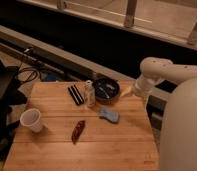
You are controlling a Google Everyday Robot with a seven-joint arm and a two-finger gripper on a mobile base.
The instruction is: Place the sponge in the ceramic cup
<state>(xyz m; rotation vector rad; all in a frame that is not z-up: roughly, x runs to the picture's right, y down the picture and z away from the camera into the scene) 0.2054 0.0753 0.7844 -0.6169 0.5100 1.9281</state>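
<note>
The light-blue sponge [109, 115] lies flat on the wooden table [122, 150], right of centre. Far from it, near the table's left edge, stands the white ceramic cup [32, 120], upright and with its mouth up. My white arm [153, 72] comes in from the right and bends down toward the back of the table. At its end my gripper [120, 93] sits by the right rim of a dark bowl, above and behind the sponge, well away from the cup. Nothing is seen held in it.
A dark round bowl [106, 90] with pale items inside stands at the back. Beside it are a slim white bottle [89, 93] and a black flat object [75, 94]. A reddish-brown elongated object [78, 131] lies mid-table. Dark equipment and cables [7, 87] crowd the left.
</note>
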